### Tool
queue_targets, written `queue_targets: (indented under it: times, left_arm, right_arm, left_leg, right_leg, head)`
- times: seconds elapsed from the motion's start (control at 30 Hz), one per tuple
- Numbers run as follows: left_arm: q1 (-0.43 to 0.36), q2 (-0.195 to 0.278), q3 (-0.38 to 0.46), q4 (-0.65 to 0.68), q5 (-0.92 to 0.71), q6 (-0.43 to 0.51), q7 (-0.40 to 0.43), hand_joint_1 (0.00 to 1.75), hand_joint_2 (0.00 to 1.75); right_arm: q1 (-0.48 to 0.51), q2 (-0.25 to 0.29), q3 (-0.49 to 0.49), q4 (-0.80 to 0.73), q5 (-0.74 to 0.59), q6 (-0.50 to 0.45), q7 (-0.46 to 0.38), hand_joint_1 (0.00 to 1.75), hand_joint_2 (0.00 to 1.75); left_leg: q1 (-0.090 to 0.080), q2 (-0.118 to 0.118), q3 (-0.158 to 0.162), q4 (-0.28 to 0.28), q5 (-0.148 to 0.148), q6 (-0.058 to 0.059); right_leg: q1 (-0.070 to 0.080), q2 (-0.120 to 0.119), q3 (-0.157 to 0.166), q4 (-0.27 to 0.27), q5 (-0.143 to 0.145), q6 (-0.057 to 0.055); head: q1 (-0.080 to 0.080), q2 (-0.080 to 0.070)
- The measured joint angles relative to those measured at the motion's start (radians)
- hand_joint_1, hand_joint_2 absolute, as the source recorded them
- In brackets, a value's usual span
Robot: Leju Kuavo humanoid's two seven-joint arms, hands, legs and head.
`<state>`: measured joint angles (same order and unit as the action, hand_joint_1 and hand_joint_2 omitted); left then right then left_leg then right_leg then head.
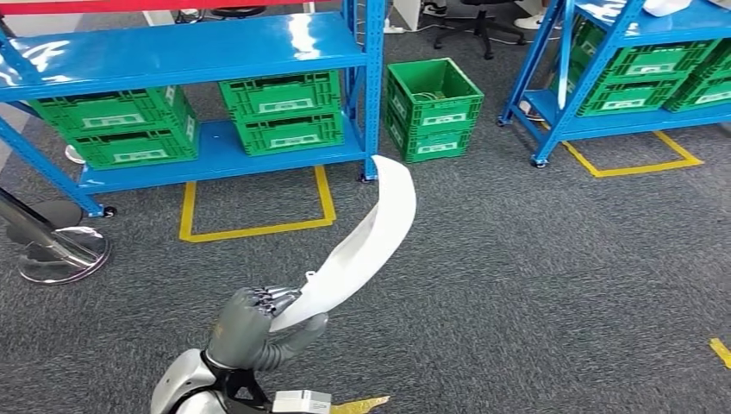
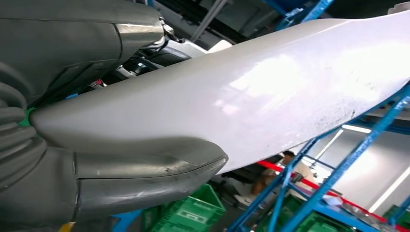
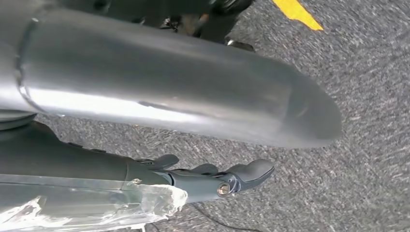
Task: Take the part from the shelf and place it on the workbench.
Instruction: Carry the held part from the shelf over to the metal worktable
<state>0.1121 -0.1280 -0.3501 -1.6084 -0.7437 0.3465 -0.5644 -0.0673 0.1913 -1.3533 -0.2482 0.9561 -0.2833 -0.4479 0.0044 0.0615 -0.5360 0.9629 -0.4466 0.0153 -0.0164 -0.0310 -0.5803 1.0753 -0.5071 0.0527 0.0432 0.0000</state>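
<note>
Gripping the white part (image 1: pixel 362 246) by its lower end in our left hand (image 1: pixel 254 323), we hang our empty right hand (image 3: pixel 193 179) with fingers apart over the carpet (image 1: pixel 534 276).

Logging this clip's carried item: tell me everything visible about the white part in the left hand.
The white part is a long, curved, blade-like panel, smooth and glossy like moulded plastic, with faint dark scuffs visible in the left wrist view. It widens toward a rounded far end and narrows at the held end, where a small tab sticks out. The left hand grips that narrow end, fingers on one face and thumb on the other. It slants up and forward over the grey carpet; nothing else touches it.
</note>
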Motion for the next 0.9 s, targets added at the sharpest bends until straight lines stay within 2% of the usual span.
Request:
queue_targets:
  times: [0.03,0.07,0.17,0.2,0.27,0.33,0.37,0.4,0.43,0.47,0.53,0.57,0.6,0.67,0.7,0.73,0.8,0.83,0.87,0.9]
  left_arm:
    - [0.0,0.001,0.0,0.0,0.003,-0.003,-0.002,1.75,1.75]
    - [0.0,0.002,0.0,0.0,0.007,-0.006,-0.004,1.75,1.75]
    - [0.0,0.005,0.0,-0.001,0.027,-0.015,-0.016,1.75,1.75]
    - [0.0,0.006,0.0,-0.002,0.034,-0.019,-0.021,1.75,1.75]
    - [0.004,0.008,0.001,-0.003,0.048,-0.028,-0.031,1.75,1.75]
    - [0.009,0.011,0.001,-0.003,0.057,-0.036,-0.037,1.75,1.75]
    - [0.012,0.013,0.001,-0.003,0.06,-0.038,-0.038,1.75,1.75]
    - [0.014,0.015,0.001,-0.003,0.062,-0.039,-0.039,1.75,1.75]
    - [0.014,0.016,0.001,-0.003,0.065,-0.041,-0.04,1.75,1.75]
    - [0.015,0.017,0.002,-0.003,0.069,-0.044,-0.041,1.75,1.75]
    - [0.015,0.017,0.002,-0.003,0.094,-0.065,-0.046,1.75,1.75]
    - [0.016,0.017,0.004,-0.003,0.114,-0.082,-0.049,1.75,1.75]
    - [0.016,0.018,0.005,-0.003,0.133,-0.099,-0.052,1.75,1.75]
    - [0.017,0.017,0.01,-0.003,0.161,-0.124,-0.057,1.75,1.75]
    - [0.017,0.016,0.013,-0.003,0.168,-0.131,-0.059,1.75,1.75]
    - [0.017,0.015,0.015,-0.003,0.173,-0.136,-0.06,1.75,1.75]
    - [0.019,0.013,0.019,-0.003,0.184,-0.148,-0.06,1.75,1.75]
    - [0.021,0.013,0.022,-0.001,0.189,-0.154,-0.059,1.75,1.75]
    - [0.022,0.013,0.027,0.0,0.194,-0.16,-0.056,1.75,1.75]
    - [0.023,0.012,0.032,0.003,0.198,-0.165,-0.054,1.75,1.75]
  right_arm:
    - [-0.002,-0.001,0.0,0.0,0.001,-0.001,0.0,0.0,0.0]
    - [-0.004,-0.001,0.0,0.0,0.002,-0.001,-0.001,0.0,0.0]
    - [-0.001,-0.001,0.0,0.0,0.004,0.001,-0.001,0.0,0.0]
    - [0.001,-0.001,0.0,0.0,0.005,0.003,-0.001,0.0,0.0]
    - [0.0,-0.002,0.0,0.0,0.007,0.007,-0.001,0.0,0.0]
    - [-0.001,-0.002,0.0,0.0,0.008,0.01,-0.001,0.0,0.0]
    - [0.0,-0.002,0.0,0.0,0.009,0.011,0.0,0.0,0.0]
    - [0.001,-0.002,0.0,0.0,0.009,0.011,0.0,0.0,0.0]
    - [0.002,-0.002,0.0,0.0,0.009,0.011,0.001,0.0,0.0]
    - [0.002,-0.002,0.0,0.0,0.01,0.011,0.001,0.0,0.0]
    - [0.0,-0.002,0.0,0.0,0.011,0.011,0.002,0.0,0.0]
    - [-0.001,-0.002,0.001,0.001,0.012,0.011,0.003,0.0,0.0]
    - [-0.001,-0.002,0.001,0.001,0.013,0.011,0.003,0.0,0.0]
    - [0.003,-0.004,0.001,0.001,0.014,0.011,0.004,0.0,0.0]
    - [0.005,-0.006,0.001,0.0,0.015,0.011,0.002,0.0,0.0]
    - [0.006,-0.007,0.001,0.0,0.014,0.013,-0.002,0.0,0.0]
    - [0.005,-0.01,0.001,0.0,0.008,0.021,-0.022,0.0,0.0]
    - [0.003,-0.011,0.001,0.0,0.004,0.028,-0.038,0.0,0.0]
    - [0.003,-0.012,0.0,0.0,-0.001,0.036,-0.058,0.0,0.0]
    - [0.004,-0.014,0.0,0.0,-0.005,0.043,-0.078,0.0,0.0]
  left_leg:
    - [-0.002,0.007,-0.001,0.004,-0.002,-0.006]
    - [-0.005,0.012,-0.001,0.007,-0.003,-0.012]
    - [-0.005,0.024,-0.002,0.013,-0.006,-0.029]
    - [-0.002,0.014,-0.005,0.024,-0.018,-0.035]
    - [0.002,-0.022,-0.036,0.102,-0.076,-0.044]
    - [0.003,-0.046,-0.095,0.239,-0.147,-0.045]
    - [0.002,-0.05,-0.117,0.289,-0.163,-0.044]
    - [0.002,-0.053,-0.124,0.307,-0.159,-0.04]
    - [0.001,-0.056,-0.113,0.285,-0.135,-0.035]
    - [0.0,-0.064,-0.085,0.229,-0.098,-0.027]
    - [-0.002,-0.103,-0.022,0.096,-0.037,-0.006]
    - [-0.003,-0.118,-0.002,0.052,-0.025,0.0]
    - [-0.003,-0.127,0.005,0.031,-0.025,0.004]
    - [-0.002,-0.114,0.007,0.018,-0.023,0.003]
    - [0.0,-0.105,0.008,0.011,-0.019,0.004]
    - [0.003,-0.093,0.01,0.004,-0.014,0.005]
    - [0.004,-0.068,0.01,-0.003,-0.01,0.008]
    - [0.003,-0.054,0.008,-0.002,-0.01,0.009]
    - [0.002,-0.041,0.007,-0.002,-0.01,0.009]
    - [0.002,-0.028,0.007,-0.002,-0.01,0.008]
  right_leg:
    - [0.001,-0.011,0.031,-0.055,0.016,-0.005]
    - [0.002,-0.018,0.044,-0.083,0.021,-0.011]
    - [0.004,0.001,0.038,-0.087,0.024,-0.034]
    - [0.003,0.008,0.037,-0.087,0.027,-0.041]
    - [0.001,0.023,0.036,-0.088,0.035,-0.054]
    - [0.004,0.042,0.029,-0.087,0.04,-0.061]
    - [0.006,0.052,0.026,-0.087,0.042,-0.062]
    - [0.009,0.064,0.024,-0.087,0.043,-0.063]
    - [0.011,0.075,0.024,-0.087,0.044,-0.062]
    - [0.014,0.087,0.024,-0.086,0.046,-0.062]
    - [0.017,0.11,0.023,-0.085,0.048,-0.059]
    - [0.017,0.119,0.019,-0.083,0.05,-0.056]
    - [0.016,0.127,0.014,-0.082,0.053,-0.051]
    - [0.013,0.141,0.002,-0.082,0.057,-0.039]
    - [0.013,0.133,-0.005,-0.075,0.052,-0.034]
    - [0.014,0.115,-0.019,-0.052,0.037,-0.028]
    - [0.014,0.065,-0.071,0.052,-0.023,-0.019]
    - [0.011,0.049,-0.104,0.12,-0.055,-0.014]
    - [0.008,0.042,-0.128,0.173,-0.075,-0.009]
    - [0.006,0.037,-0.136,0.196,-0.077,-0.005]
  head:
    - [-0.001,0.0]
    - [-0.002,0.0]
    - [-0.005,0.0]
    - [-0.005,0.0]
    - [-0.007,0.0]
    - [-0.009,0.0]
    - [-0.009,0.0]
    - [-0.009,0.0]
    - [-0.009,0.0]
    - [-0.009,0.0]
    - [-0.008,0.0]
    - [-0.008,0.0]
    - [-0.009,0.0]
    - [-0.011,0.0]
    - [-0.01,0.0]
    - [-0.006,0.0]
    - [0.0,0.0]
    - [0.002,0.0]
    - [0.002,0.0]
    - [0.002,0.0]
